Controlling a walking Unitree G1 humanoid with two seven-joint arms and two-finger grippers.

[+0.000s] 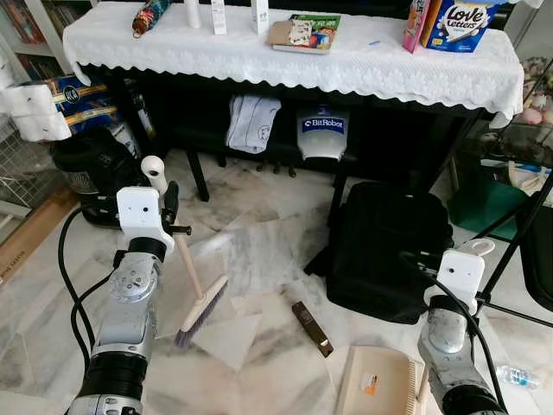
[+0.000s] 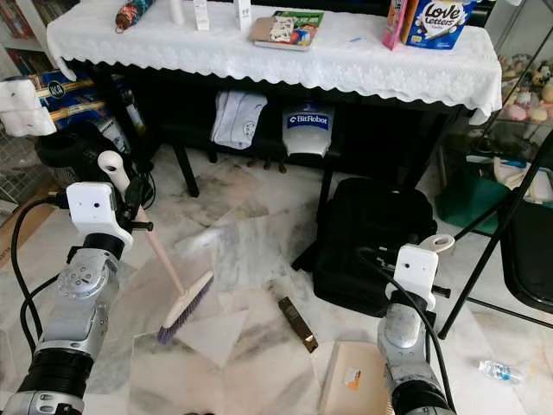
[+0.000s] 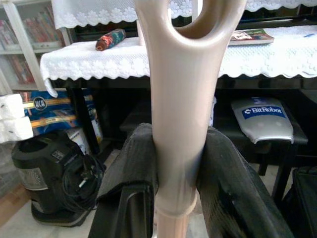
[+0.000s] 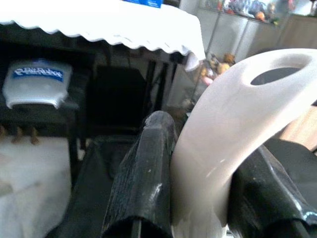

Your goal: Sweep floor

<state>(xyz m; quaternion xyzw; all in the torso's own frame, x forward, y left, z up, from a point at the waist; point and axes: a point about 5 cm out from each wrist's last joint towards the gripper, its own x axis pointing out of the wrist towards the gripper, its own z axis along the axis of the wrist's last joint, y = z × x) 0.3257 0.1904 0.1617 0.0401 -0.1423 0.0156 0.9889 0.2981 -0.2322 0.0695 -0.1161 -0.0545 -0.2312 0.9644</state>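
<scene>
My left gripper [image 3: 173, 163] is shut on the beige handle of a hand broom [image 1: 187, 259]. The broom slants down to its purple-bristled brush head [image 1: 203, 313], which rests on the marble floor [image 1: 259, 233]. A small brown bar of debris [image 1: 311, 328] lies on the floor just right of the brush. My right gripper [image 4: 198, 163] is shut on the pale looped handle of a beige dustpan [image 1: 378, 382]. The pan lies flat on the floor at the lower right, close to the debris.
A black backpack [image 1: 389, 251] lies just beyond the dustpan. A dark table with a white lace cloth [image 1: 285, 52] spans the back, with a grey BitRobot case [image 1: 322, 134] under it. A black appliance with cables [image 1: 86, 169] stands left. A plastic bottle [image 1: 518, 376] lies far right.
</scene>
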